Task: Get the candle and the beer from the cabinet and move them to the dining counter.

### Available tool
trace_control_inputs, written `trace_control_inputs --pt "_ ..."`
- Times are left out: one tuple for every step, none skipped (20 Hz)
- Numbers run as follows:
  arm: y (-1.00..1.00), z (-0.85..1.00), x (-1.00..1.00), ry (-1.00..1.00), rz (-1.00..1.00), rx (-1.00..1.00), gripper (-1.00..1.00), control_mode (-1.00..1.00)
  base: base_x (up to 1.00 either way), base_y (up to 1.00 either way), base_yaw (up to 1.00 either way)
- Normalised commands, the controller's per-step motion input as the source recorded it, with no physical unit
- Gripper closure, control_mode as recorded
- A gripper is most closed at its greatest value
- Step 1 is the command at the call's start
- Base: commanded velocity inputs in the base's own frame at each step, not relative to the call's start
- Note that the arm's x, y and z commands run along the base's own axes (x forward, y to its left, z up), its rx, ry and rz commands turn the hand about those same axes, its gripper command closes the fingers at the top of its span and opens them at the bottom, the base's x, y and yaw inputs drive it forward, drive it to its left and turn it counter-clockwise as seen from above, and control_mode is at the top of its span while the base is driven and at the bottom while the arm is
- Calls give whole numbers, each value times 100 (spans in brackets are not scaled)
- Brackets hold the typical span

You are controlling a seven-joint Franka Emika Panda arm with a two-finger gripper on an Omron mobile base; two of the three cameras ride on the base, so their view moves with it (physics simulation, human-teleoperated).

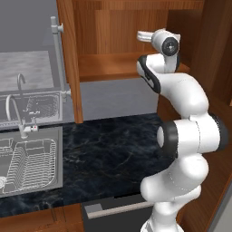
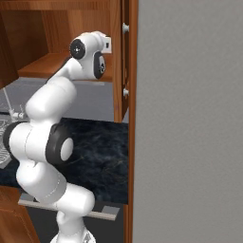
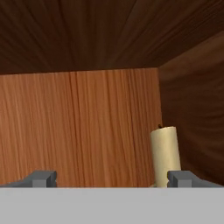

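Note:
My arm reaches up into the open reddish-brown cabinet, with the wrist level with its lower shelf. In the hand view my gripper is open and faces the cabinet's wooden back wall with nothing between its fingers. The cream candle, with its dark wick, stands upright in the right back corner, just behind the right fingertip. Its holder is cut off at the bottom of that view. The beer and the dining counter are out of view.
The cabinet's left door stands open, with a long silver bar handle. Below lie a black marble counter, a steel sink with a wire rack, and a faucet. A grey wall panel stands close on the right.

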Motion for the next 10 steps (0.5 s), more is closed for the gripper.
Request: trace_control_inputs --pt "-1 0 26 0 0 0 -100 -100 0 0 0" --pt "-4 0 19 0 0 0 -100 -100 0 0 0" --pt "-6 0 5 0 0 0 -100 -100 0 0 0" --pt "-6 0 0 0 0 0 -100 -100 0 0 0" --pt "-6 0 0 0 0 0 -100 -100 0 0 0" --pt "-7 0 0 0 -3 0 -100 -100 0 0 0" --pt "-3 0 0 2 -4 0 -100 -100 0 0 0" --pt "-1 0 0 2 -4 0 -100 -100 0 0 0" --pt "-1 0 0 2 -4 0 -100 -100 0 0 0" --pt "-3 0 0 3 -4 0 -100 -100 0 0 0"
